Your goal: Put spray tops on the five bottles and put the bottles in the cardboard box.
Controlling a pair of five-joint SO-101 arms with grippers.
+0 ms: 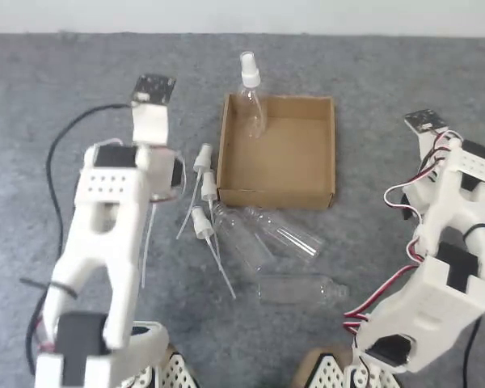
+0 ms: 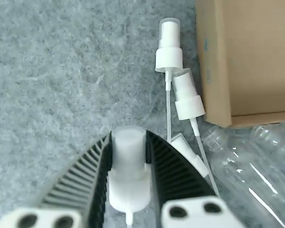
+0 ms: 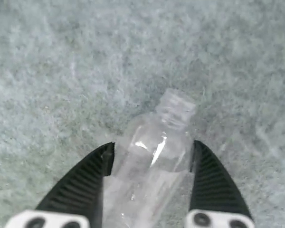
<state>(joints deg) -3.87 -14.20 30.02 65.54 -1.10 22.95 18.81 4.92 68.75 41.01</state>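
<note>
My left gripper (image 2: 128,135) is shut on a white spray top (image 2: 128,161), just left of three loose spray tops (image 1: 202,158) (image 1: 208,186) (image 1: 200,220) beside the cardboard box (image 1: 279,196). Two of those tops (image 2: 168,52) (image 2: 187,97) lie ahead of its fingers, next to the box wall (image 2: 218,61). My right gripper (image 3: 153,145) is open around a clear open-necked bottle (image 3: 156,152) on the grey carpet. One bottle with a spray top (image 1: 250,97) stands in the box's far left corner. Three uncapped bottles (image 1: 238,236) (image 1: 284,234) (image 1: 303,288) lie in front of the box.
The left arm (image 1: 105,234) stands at the left with its black cable (image 1: 61,153) looping over the carpet. The right arm (image 1: 449,242), with red and white wires, stands at the right. Grey carpet (image 1: 372,121) lies open between the box and the right arm.
</note>
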